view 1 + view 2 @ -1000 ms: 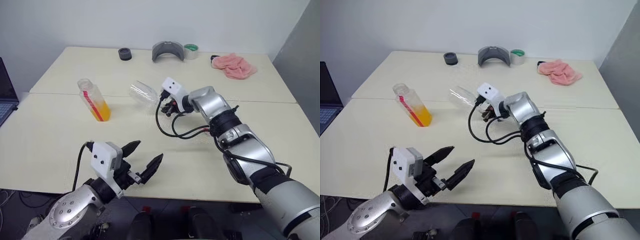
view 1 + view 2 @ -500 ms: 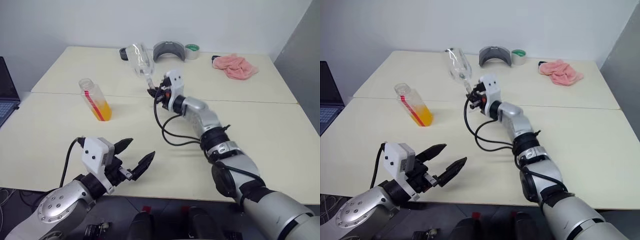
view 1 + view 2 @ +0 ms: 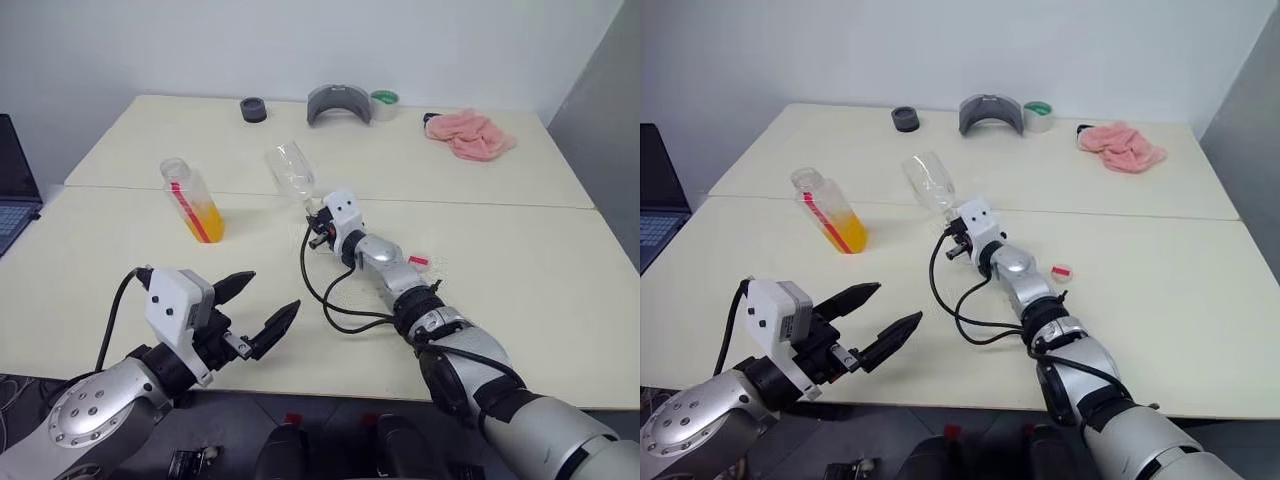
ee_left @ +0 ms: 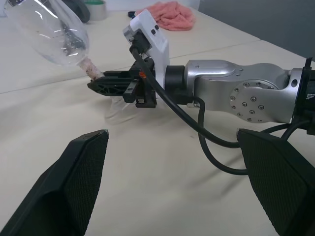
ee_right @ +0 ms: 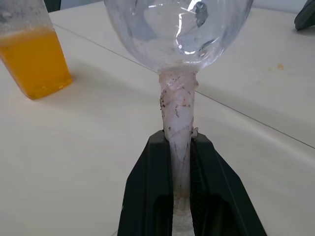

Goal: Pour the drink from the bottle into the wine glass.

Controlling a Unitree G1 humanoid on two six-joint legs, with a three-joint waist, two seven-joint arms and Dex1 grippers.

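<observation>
— Where's the bottle [image 3: 190,200]?
— Upright on the surface [image 3: 120,270], uncapped, ahead of the released left claw [image 3: 262,308], the nearer one.
— The glass [image 3: 291,172]?
— Tilted, stem clenched in the right claw [image 3: 318,218], beside the bottle.

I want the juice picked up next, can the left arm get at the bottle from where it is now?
Probably yes: the left gripper is open and empty, and only bare table lies between it and the uncapped bottle.

A lab or office is suggested by the plain cream desk [image 3: 120,150], bare white wall [image 3: 150,50] and laptop [image 3: 12,190] at nine o'clock.
</observation>
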